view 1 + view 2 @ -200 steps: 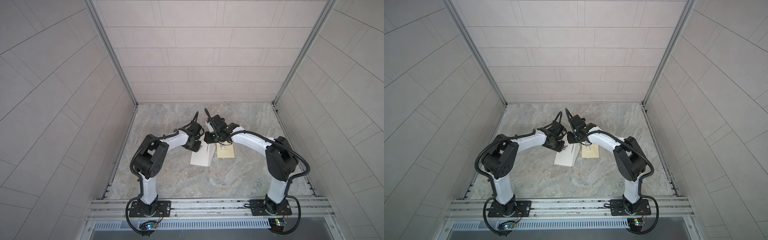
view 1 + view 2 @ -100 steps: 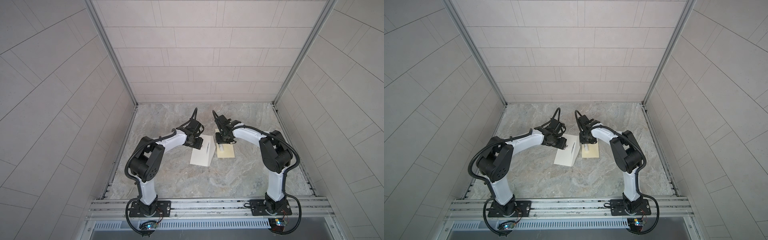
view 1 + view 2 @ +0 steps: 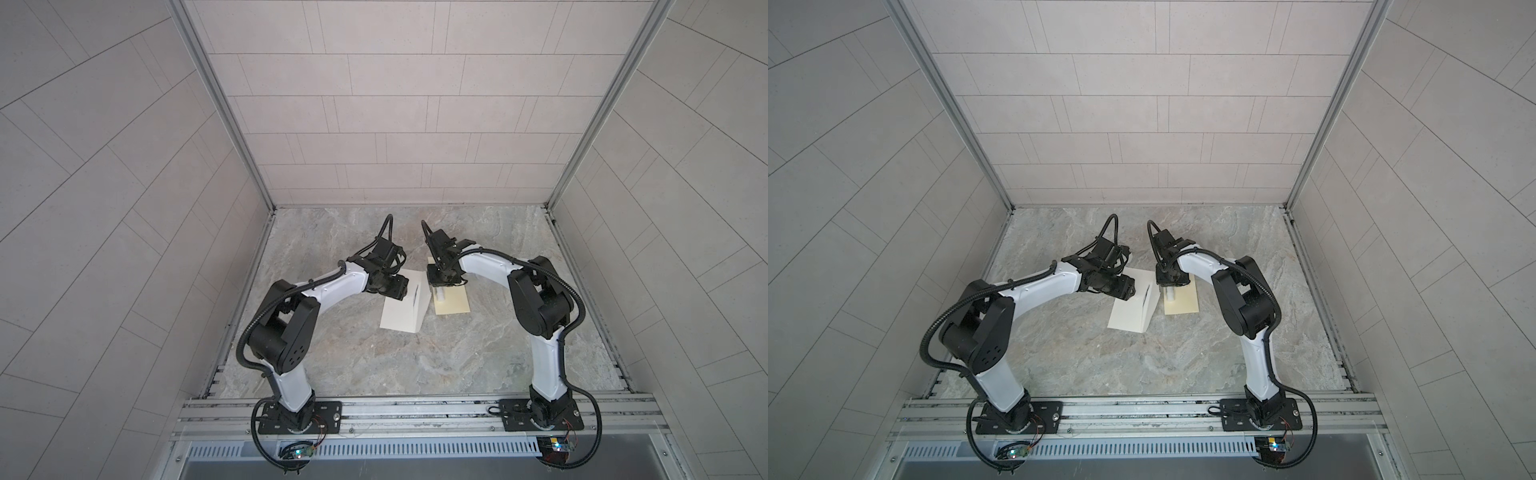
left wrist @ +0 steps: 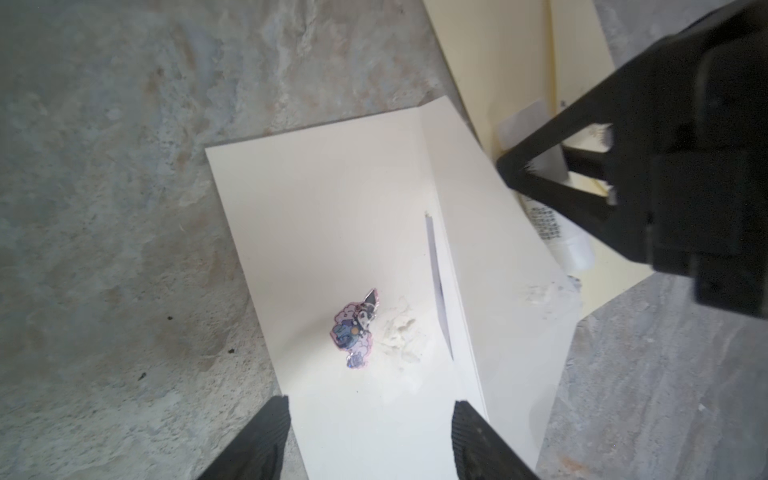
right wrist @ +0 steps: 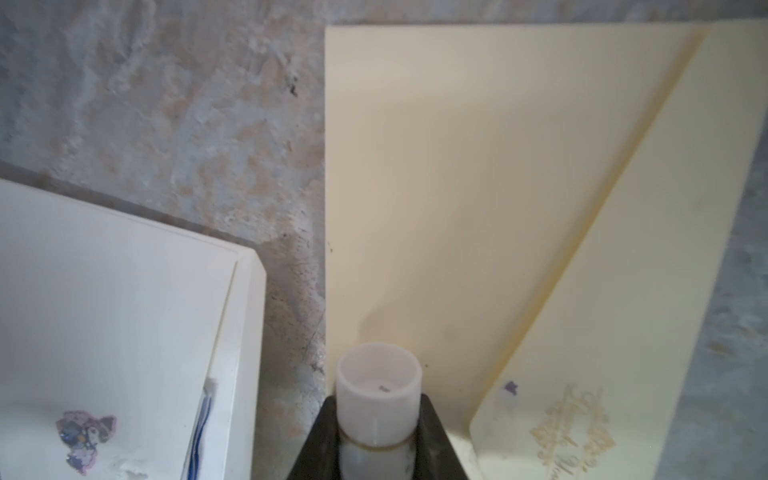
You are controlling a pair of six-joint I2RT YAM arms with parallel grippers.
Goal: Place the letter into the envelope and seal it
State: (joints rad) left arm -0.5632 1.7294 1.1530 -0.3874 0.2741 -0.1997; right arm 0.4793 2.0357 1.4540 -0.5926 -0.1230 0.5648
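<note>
1. White paper envelope [image 3: 400,312] lies flat on the grey marble desk [image 3: 415,365]. Its long axis runs front to back, with the flap edge toward the cream paper sheet [image 5: 478,187] just beside it.
2. Gold script [image 5: 573,432] on the cream sheet is too blurred to read.
3. Left tool [image 4: 370,415] stands open over the envelope, holding nothing. The right tool [image 5: 376,419] grips a white plastic glue stick [image 5: 378,382].

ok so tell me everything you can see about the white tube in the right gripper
The white tube is a smooth, plastic-looking cylinder with a recessed end, a thin yellowish seam ring, and small dark print on its body. The right gripper holds it between black fingers over an edge of the cream sheet. Whether it touches the sheet is unclear.
</note>
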